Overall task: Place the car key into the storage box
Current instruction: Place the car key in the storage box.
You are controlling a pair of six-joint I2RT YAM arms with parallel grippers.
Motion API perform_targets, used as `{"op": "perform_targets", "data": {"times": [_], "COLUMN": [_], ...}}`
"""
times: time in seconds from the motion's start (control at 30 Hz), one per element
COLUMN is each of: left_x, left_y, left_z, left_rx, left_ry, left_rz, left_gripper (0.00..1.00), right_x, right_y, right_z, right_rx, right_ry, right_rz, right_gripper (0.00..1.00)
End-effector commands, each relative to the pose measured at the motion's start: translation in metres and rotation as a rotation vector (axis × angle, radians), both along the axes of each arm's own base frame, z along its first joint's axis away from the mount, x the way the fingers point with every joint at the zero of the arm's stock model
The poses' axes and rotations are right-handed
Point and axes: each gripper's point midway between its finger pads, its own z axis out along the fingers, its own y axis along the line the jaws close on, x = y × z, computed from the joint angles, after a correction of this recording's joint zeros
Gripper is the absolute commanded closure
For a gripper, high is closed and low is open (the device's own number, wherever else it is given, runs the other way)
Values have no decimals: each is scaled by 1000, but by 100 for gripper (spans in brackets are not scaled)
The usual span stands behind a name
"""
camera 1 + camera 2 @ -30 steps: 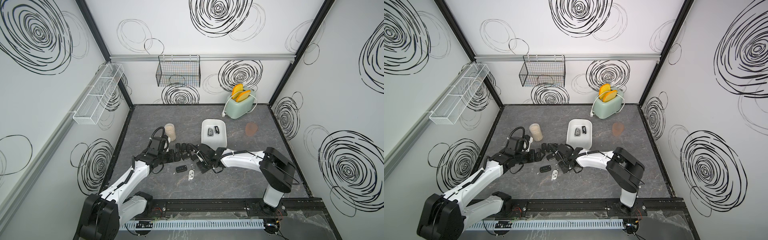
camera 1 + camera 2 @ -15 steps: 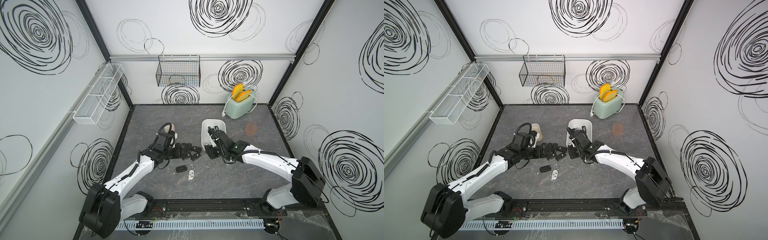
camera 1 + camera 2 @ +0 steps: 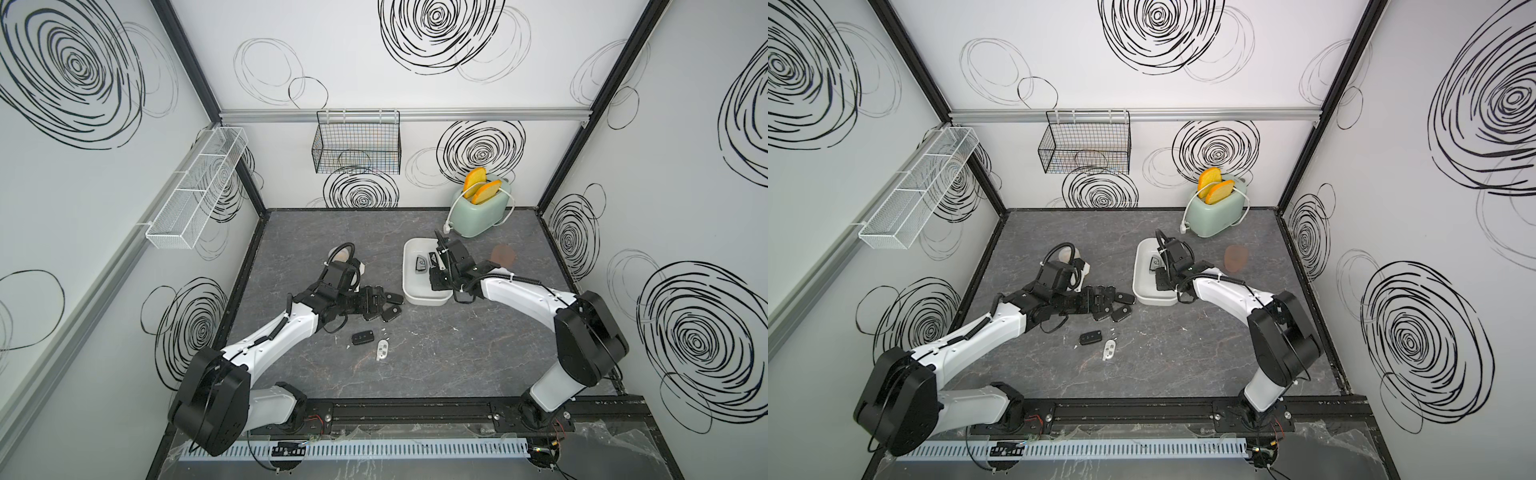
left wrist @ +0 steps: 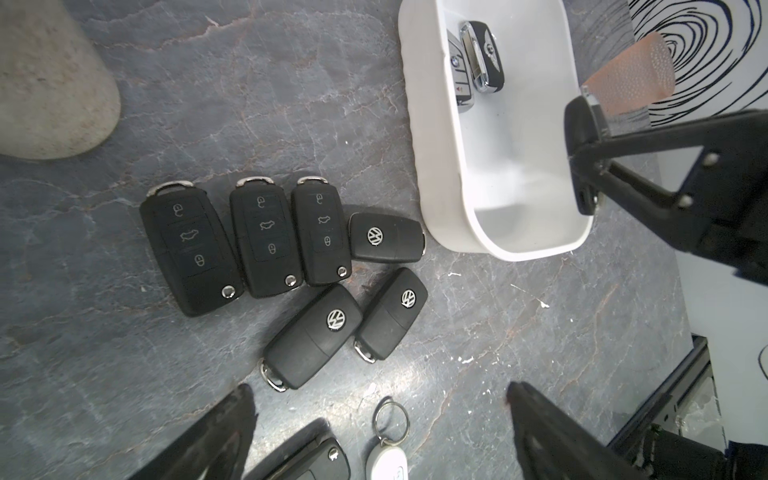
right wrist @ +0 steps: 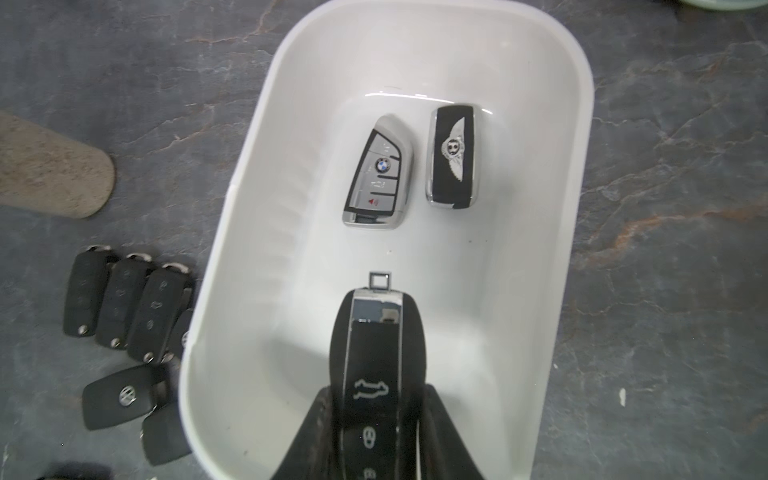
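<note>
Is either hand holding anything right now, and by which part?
The right hand is shut on a black car key, pinching its button end above the storage box. The left hand is open and empty.

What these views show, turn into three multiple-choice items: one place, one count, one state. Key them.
1. The car key in the right gripper is:
A) over the storage box
B) over the toaster
C) lying on the table

2. Keys lying inside the storage box:
A) none
B) two
C) four

3. The left gripper is:
A) open and empty
B) shut on a Volkswagen key
C) shut on the cup

Key:
1A, the right wrist view shows the white box floor beneath it.
2B, a BMW key and a Bentley key.
3A, its jaws stand wide apart, holding nothing.
</note>
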Motion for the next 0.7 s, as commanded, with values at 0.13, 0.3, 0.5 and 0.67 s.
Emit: {"op": "perform_targets", "data": {"times": [0.13, 0.3, 0.5, 0.67], "left_x": [6, 10, 11, 12], "left_y": [11, 9, 9, 9], "left_z": [-17, -11, -7, -8], "left_rx": [91, 92, 89, 97], "left_ry": [-45, -74, -85, -86], "left_rz": [5, 1, 1, 6], "left_gripper": [2, 2, 2, 2], "right_x": [38, 50, 61, 63], "right_y": [-7, -3, -3, -5], "right_z": [-15, -34, -56, -67], "right_rx": [-26, -43, -87, -102], "right_ry": [12, 47, 87, 105], "right_rz": [-43, -45, -69, -102], "right_gripper": [70, 69, 68, 68]}}
